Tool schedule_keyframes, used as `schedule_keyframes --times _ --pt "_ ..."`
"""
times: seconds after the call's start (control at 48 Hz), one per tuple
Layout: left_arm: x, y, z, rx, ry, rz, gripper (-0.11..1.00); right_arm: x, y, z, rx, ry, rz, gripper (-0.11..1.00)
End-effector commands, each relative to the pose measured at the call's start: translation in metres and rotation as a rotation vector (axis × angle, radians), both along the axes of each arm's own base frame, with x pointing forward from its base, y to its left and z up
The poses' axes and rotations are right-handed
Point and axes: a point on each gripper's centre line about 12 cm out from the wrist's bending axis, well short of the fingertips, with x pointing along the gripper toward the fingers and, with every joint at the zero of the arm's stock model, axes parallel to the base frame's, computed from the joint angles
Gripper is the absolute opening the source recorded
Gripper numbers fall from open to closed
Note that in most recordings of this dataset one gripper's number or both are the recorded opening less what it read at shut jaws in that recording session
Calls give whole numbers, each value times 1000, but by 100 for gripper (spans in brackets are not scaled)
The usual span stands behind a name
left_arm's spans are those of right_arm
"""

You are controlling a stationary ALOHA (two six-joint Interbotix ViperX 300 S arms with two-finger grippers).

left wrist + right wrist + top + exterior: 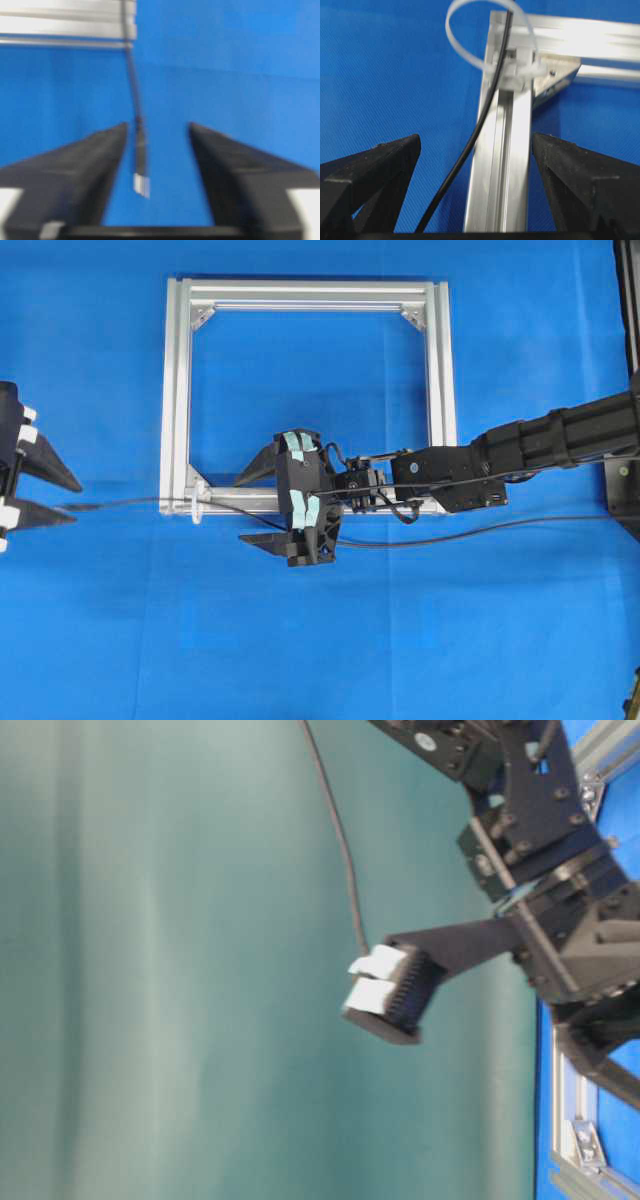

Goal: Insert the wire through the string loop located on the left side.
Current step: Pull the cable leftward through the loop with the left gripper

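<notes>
Both grippers open: left gripper (pixel 62 497) at mat's left edge, wire (pixel 485 107) tip between jaws unclamped; right gripper (pixel 262 502) straddles frame (pixel 176 390) bottom rail; wire passes string loop (pixel 470 30).

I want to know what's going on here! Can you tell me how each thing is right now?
wire: passes through the loop, lies loose on the cloth, held by nobody.
wire's plug tip: between the left fingers, not pinched.
string loop: stands open at the frame corner.
left gripper: fingers open.
right gripper: fingers open, empty, straddling the frame's bar.
frame: flat on the blue cloth.
</notes>
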Motion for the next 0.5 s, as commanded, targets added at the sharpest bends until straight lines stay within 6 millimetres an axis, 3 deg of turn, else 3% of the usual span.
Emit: schedule_keyframes --times 0.0,0.063,0.229,0.479 --pt "2 0 3 0 -8 0 66 3 1 30 7 -69 -1 95" --pt "2 -1 3 0 -8 -2 79 4 1 36 8 -81 -1 95" --pt "2 0 7 2 -32 -6 65 2 1 48 9 -96 -1 95" --pt "3 0 36 -32 -211 -2 65 -2 -2 91 9 -141 -7 95"
